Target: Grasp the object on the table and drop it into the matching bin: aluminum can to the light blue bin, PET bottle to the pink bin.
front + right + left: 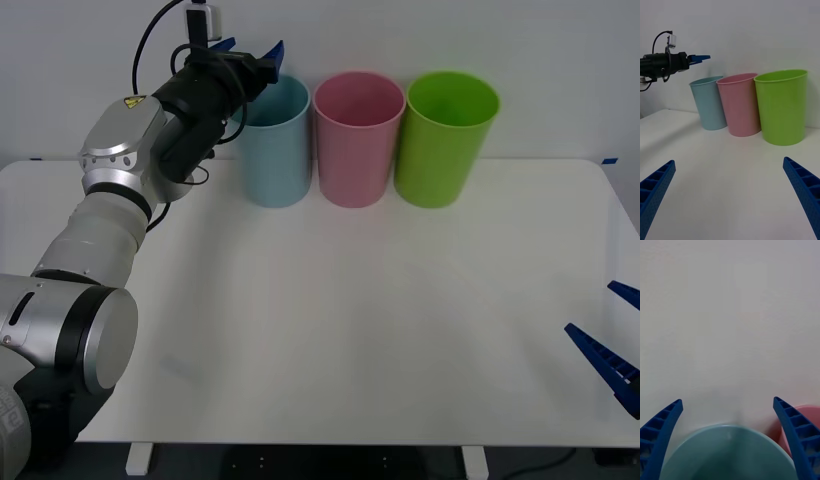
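Bins stand three in a row at the far side of the worktop (pixel 330 320), each a smooth plastic cup shape tapering toward its base: the light blue bin (pixel 275 150), the pink bin (pixel 357 140) in the middle, and a green bin (pixel 443 140) on the robot's right, neighbours touching or nearly so. Worktop is wide, flat, matte white with rounded corners; behind it a plain pale wall. Left hand (pixel 252 52) is raised at the rim of the light blue bin, its two blue ribbed fingers spread apart with nothing between them; in the left wrist view the bin's mouth (pixel 728 453) lies directly under the fingers (pixel 660 427), interior dim, contents not discernible. The can itself cannot be made out. Right hand (pixel 615 335) hovers well above the near right edge of the worktop, fingers parted, holding nothing, well apart from the bins.
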`<state>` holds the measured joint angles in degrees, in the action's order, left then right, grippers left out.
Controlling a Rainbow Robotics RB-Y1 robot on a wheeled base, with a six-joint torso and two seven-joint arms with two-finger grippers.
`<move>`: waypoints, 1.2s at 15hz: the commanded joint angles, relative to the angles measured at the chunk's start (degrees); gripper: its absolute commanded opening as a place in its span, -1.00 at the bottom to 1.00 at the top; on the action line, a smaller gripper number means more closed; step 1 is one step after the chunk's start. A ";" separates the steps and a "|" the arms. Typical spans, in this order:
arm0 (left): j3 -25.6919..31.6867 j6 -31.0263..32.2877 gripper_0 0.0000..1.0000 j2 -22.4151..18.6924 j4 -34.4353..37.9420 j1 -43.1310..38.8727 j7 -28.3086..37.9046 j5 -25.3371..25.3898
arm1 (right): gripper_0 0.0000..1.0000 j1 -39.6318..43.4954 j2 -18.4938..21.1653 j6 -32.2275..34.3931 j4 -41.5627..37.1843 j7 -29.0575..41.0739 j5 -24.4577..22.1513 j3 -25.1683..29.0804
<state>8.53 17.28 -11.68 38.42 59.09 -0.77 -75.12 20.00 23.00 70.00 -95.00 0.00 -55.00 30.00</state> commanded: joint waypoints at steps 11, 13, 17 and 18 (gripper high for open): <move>-1.32 9.09 1.00 -2.38 0.43 -2.84 -0.73 8.33 | 1.00 0.00 0.00 0.00 0.00 0.00 0.00 0.00; -3.34 11.81 1.00 -3.61 1.92 -4.42 -0.55 12.37 | 1.00 0.00 0.00 0.00 0.00 0.00 0.00 0.00; -6.59 13.83 1.00 -5.72 11.68 -12.50 0.24 18.00 | 1.00 0.00 0.00 0.00 0.00 0.00 0.00 0.00; -6.77 14.62 1.00 -6.25 13.79 -14.35 0.33 18.52 | 1.00 0.00 0.00 0.00 0.00 0.00 0.00 0.00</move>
<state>1.94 31.27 -17.51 50.44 46.18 -0.54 -57.09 20.00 23.00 70.00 -95.00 0.00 -55.00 30.00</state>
